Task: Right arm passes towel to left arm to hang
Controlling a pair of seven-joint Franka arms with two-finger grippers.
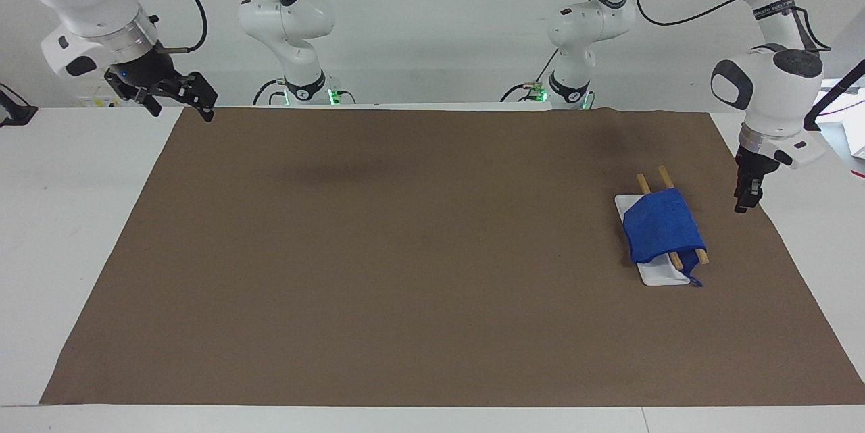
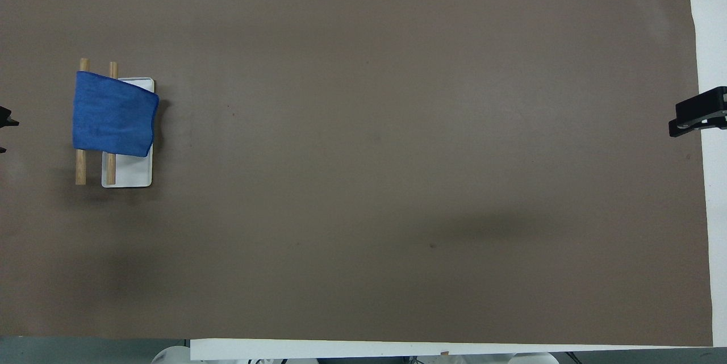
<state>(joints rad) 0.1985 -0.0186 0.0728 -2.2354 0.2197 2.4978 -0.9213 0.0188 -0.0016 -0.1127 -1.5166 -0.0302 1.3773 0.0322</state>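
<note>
The towel [image 1: 663, 227], a small bright-blue fuzzy cloth, hangs draped over two parallel wooden rods [image 1: 669, 183] toward the left arm's end of the table; it covers their middle and leaves both rod ends bare; one side droops onto the white tray [image 1: 659, 275] beneath; a corner hangs off the end farther from the robots; nothing grips it.

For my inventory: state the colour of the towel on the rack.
Bright blue towel; overhead view shows it best.
</note>
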